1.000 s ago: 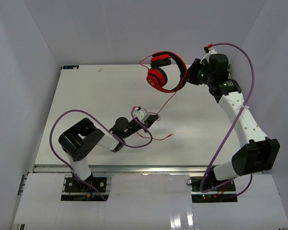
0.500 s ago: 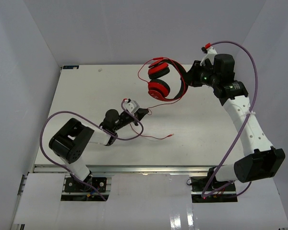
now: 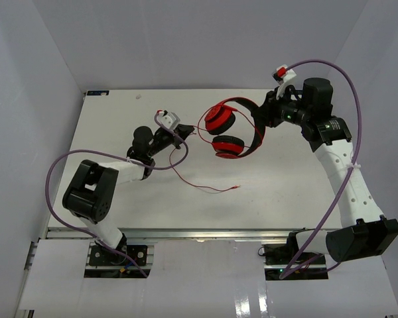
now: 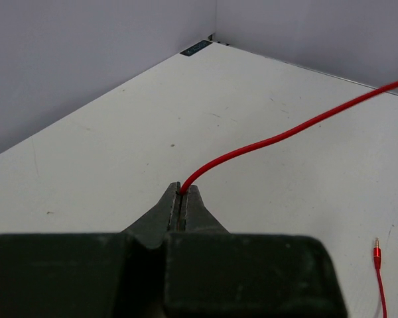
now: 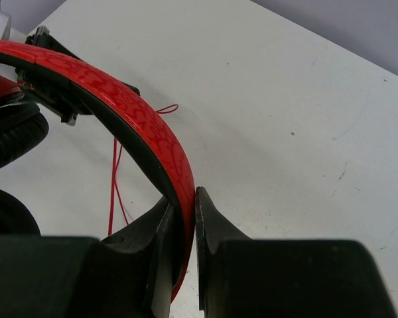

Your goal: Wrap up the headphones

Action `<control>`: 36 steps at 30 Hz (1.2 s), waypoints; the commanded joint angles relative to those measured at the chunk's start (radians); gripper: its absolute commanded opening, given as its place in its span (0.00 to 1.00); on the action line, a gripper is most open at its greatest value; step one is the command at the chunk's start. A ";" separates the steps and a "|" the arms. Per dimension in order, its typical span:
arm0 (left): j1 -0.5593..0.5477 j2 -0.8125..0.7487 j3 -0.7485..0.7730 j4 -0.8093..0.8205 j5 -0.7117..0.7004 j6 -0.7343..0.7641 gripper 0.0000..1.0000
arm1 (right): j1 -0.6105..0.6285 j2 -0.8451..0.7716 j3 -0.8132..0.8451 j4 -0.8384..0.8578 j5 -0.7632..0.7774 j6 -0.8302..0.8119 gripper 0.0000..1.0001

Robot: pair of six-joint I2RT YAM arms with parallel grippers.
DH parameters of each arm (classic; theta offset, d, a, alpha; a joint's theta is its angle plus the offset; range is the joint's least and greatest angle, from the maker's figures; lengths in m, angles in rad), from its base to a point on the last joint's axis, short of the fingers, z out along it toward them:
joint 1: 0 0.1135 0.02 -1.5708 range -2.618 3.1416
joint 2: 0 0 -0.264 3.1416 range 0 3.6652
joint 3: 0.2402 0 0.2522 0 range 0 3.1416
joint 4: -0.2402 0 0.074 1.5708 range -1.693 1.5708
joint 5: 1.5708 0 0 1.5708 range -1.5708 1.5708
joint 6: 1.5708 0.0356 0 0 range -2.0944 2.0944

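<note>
The red headphones point(image 3: 235, 129) hang above the table's middle back, held by the headband point(image 5: 146, 132) between the jaws of my right gripper point(image 3: 260, 122), which is shut on it point(image 5: 184, 199). One ear cup point(image 3: 220, 119) faces left, the other point(image 3: 229, 146) hangs lower. The thin red cord point(image 3: 186, 175) runs from the cups to my left gripper point(image 3: 186, 134), which is shut on it point(image 4: 181, 192). From there the cord point(image 4: 285, 132) trails down across the table to its plug point(image 3: 235, 187), also seen in the left wrist view point(image 4: 376, 252).
The white table point(image 3: 119, 119) is walled by grey panels on three sides. Purple robot cables point(image 3: 166, 165) loop beside the left arm and along the right arm point(image 3: 338, 152). A dark label point(image 4: 196, 48) lies at the far left table corner.
My left gripper has swung from the table's middle up and to the left, pulling the cord with it. My right gripper has turned the headphones and raised them a little.
</note>
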 commanded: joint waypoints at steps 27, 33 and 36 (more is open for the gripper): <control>0.006 -0.227 0.362 -0.605 0.084 0.171 0.00 | 0.016 -0.012 -0.160 -0.005 0.104 -0.184 0.08; 0.006 -0.196 0.455 -0.702 0.136 0.136 0.00 | 0.051 -0.018 -0.192 0.004 0.163 -0.246 0.08; 0.006 -0.186 0.494 -0.743 0.155 0.107 0.00 | 0.068 -0.021 -0.214 0.019 0.213 -0.274 0.08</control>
